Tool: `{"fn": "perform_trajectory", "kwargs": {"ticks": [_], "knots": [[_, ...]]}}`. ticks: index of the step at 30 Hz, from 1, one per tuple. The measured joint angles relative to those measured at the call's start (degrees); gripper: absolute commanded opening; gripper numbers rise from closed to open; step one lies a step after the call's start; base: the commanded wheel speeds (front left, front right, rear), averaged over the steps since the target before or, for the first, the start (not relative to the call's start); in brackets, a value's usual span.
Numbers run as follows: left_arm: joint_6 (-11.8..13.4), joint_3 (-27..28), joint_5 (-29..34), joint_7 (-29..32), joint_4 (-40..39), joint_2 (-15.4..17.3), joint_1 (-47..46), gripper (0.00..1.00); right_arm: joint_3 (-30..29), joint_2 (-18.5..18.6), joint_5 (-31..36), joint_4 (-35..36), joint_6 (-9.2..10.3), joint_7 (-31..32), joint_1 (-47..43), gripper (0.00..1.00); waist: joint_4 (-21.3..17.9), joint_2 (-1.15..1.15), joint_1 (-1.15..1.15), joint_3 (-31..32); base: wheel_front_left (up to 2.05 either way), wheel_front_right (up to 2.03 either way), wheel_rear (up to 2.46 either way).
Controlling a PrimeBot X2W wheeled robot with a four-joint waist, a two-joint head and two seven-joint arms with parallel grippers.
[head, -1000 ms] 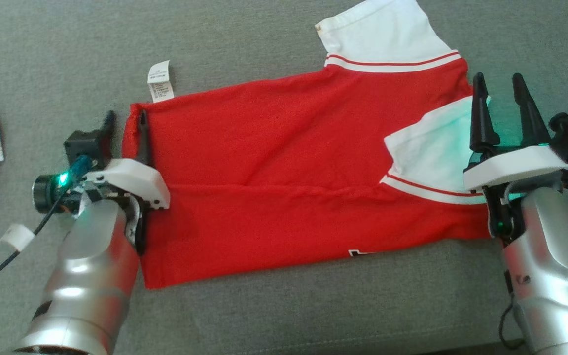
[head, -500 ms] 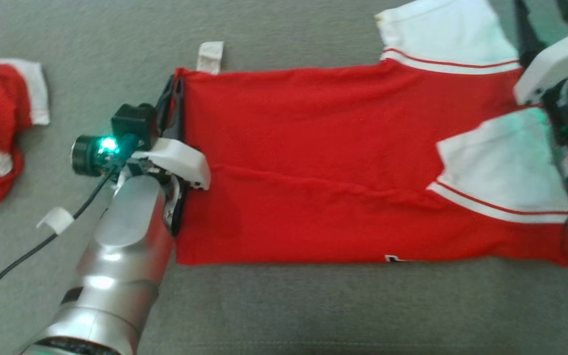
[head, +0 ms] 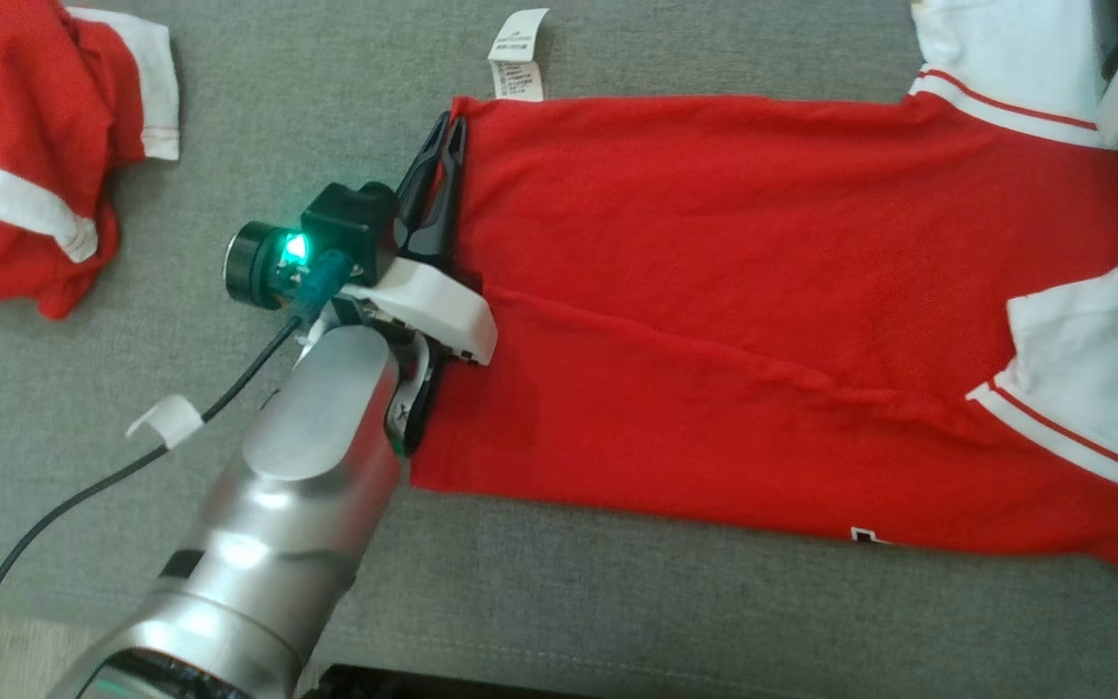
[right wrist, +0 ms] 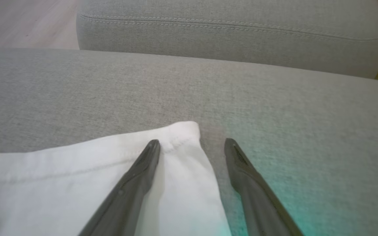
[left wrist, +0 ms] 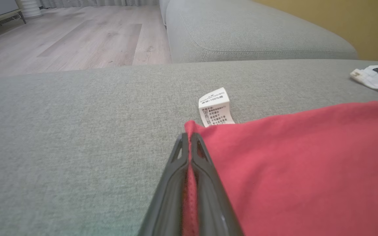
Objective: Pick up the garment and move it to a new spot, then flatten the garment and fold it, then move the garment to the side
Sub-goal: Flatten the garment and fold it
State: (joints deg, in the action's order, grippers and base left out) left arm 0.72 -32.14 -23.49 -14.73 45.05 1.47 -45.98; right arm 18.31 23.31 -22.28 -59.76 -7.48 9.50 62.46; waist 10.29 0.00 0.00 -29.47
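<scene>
the silver left forearm [head: 307, 466] angles up from the lower left; the left gripper [head: 449, 131] lies low, fingers pinched together on the edge of the red shirt [head: 714, 243]. the right gripper [right wrist: 192, 144] has its fingers spread apart.

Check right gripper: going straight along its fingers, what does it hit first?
Likely the grey fabric sofa seat just beyond the white sleeve cuff under the open right gripper; if it runs level, the grey back cushion. Depth is unclear.
</scene>
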Motion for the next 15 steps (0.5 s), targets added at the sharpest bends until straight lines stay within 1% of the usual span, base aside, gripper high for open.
{"fn": "perform_trajectory", "kwargs": {"ticks": [3,4,5,6,8,9,12,15], "knots": [[1.1,-1.4,-1.1,-0.03,-0.31,0.02,-0.5,0.0,2.53,0.32,-2.64,0.45,0.0,1.85,1.24,1.0,0.33,0.0,-0.01,-0.59,0.0,0.0,0.0],[1.3,-1.52,-1.37,-0.03,-0.35,0.02,-0.64,0.0,3.42,0.59,-3.31,0.7,0.0,2.12,1.5,0.87,0.3,0.0,0.0,-0.7,0.0,0.0,0.0],[1.31,-1.64,-1.6,-0.03,-0.43,0.02,-0.69,0.0,4.17,0.99,-3.5,0.68,0.0,2.13,1.55,0.33,0.26,0.0,-0.01,-0.77,0.0,0.0,0.0],[1.38,-1.72,-1.88,-0.03,-0.46,0.02,-0.69,0.0,5.2,1.33,-3.53,0.76,0.0,2.21,1.54,0.0,0.25,0.0,-0.01,-0.78,0.0,0.0,0.0],[1.82,-1.79,-2.04,-0.03,-0.7,0.02,-0.69,0.0,5.75,1.65,-4.08,0.82,0.0,1.79,1.55,0.0,0.27,0.0,-0.01,-0.82,0.0,0.0,0.0],[1.89,-1.75,-2.33,-0.03,-0.93,0.02,-0.7,0.0,5.94,1.81,-4.02,0.79,0.0,0.44,1.56,0.0,0.25,0.0,-0.01,-0.88,0.0,0.0,0.0],[2.89,-1.01,-1.9,-0.03,-2.6,0.02,-0.71,0.0,5.06,2.68,-2.74,-0.82,0.0,-6.55,1.59,0.0,0.0,0.0,0.0,-1.12,0.0,0.0,0.0],[3.41,1.62,0.57,-0.03,-5.44,-0.07,-0.96,0.0,2.61,3.03,-0.18,-3.47,0.0,-14.32,2.65,0.0,-0.5,0.0,0.0,-1.09,0.0,0.0,0.0]]}}
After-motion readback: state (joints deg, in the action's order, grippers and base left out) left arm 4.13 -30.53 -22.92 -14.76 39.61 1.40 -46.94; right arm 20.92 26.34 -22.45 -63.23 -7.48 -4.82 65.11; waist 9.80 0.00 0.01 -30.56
